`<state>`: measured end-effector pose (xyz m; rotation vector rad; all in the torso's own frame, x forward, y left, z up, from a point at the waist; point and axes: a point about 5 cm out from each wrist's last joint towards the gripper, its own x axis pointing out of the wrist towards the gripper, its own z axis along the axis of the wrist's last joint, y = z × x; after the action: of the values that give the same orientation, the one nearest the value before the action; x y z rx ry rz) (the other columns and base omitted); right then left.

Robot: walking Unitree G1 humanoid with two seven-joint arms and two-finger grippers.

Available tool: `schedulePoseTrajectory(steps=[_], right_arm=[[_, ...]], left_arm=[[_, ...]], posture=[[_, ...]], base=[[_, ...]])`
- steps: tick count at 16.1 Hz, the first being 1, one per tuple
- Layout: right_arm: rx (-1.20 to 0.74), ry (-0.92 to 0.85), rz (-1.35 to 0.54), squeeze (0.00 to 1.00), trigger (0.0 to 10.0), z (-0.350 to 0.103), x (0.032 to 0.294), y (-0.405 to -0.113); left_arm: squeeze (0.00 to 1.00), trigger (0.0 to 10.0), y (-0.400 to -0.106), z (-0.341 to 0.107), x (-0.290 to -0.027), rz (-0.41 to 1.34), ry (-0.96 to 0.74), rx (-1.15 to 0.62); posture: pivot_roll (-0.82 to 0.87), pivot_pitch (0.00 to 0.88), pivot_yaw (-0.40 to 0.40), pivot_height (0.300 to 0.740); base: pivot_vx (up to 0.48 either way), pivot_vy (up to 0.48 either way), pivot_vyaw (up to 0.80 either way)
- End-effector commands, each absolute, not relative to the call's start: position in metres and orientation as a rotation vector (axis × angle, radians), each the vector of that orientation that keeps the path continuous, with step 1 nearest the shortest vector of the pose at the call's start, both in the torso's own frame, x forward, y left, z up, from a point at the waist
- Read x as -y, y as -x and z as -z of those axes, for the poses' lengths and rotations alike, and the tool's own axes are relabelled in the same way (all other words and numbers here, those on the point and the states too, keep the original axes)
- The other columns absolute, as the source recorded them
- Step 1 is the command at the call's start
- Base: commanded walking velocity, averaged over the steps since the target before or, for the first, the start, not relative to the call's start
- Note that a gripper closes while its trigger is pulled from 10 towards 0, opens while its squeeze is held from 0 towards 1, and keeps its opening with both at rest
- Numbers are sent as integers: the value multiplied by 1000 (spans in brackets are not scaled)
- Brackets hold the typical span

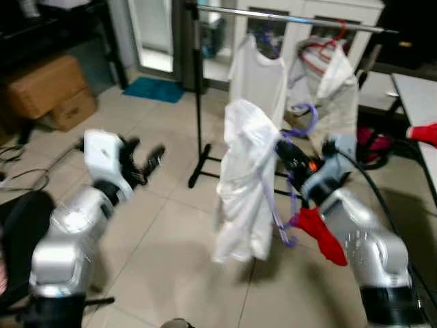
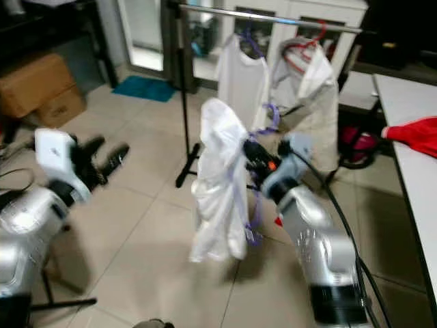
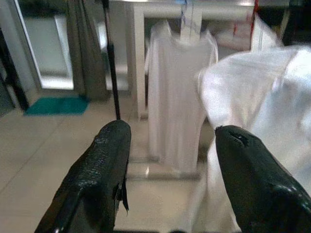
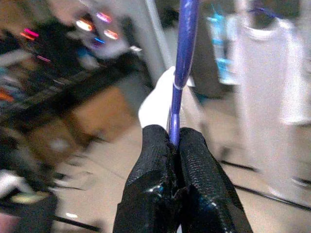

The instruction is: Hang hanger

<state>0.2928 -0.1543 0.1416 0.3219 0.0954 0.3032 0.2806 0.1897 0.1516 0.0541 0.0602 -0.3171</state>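
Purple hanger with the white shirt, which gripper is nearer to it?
Right. The right gripper is shut on the purple hanger; the left gripper hangs open, apart on the shirt's far side.

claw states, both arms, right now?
Left claw: open, holding nothing.
Right claw: closed on the purple hanger carrying the white shirt.

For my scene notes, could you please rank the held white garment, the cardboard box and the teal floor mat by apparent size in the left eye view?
1. White garment, though nearness to the camera inflates it.
2. Cardboard box.
3. Teal floor mat.
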Motion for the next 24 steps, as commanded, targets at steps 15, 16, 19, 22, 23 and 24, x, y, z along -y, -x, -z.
schedulePoseTrajectory(steps=[15,16,19,22,23,24], right_arm=[[-45,-222,-733,0,10000,-175,112,-289],[-42,-217,-755,0,10000,-177,112,-288],[-51,-160,-885,0,10000,-181,127,-281],[-39,-175,-1007,0,10000,-190,133,-275],[-38,-176,-1023,0,10000,-191,134,-275],[-34,-182,-1046,0,10000,-193,135,-274]], left_arm=[[0,10000,-316,-171,-168,607,-299,12],[0,10000,-312,-177,-175,621,-293,26],[0,10000,-293,-216,-221,742,-176,117],[0,10000,-299,-219,-253,696,-256,85],[0,10000,-299,-219,-257,693,-251,77],[0,10000,-298,-216,-261,701,-259,45]], posture=[[-108,0,-43,740],[-115,0,-41,740],[-117,0,-20,740],[-115,0,-25,740],[-112,0,-27,740],[-110,0,-26,740]], base=[[0,0,0],[0,0,0],[0,0,0],[0,0,0],[0,0,0],[0,0,0]])
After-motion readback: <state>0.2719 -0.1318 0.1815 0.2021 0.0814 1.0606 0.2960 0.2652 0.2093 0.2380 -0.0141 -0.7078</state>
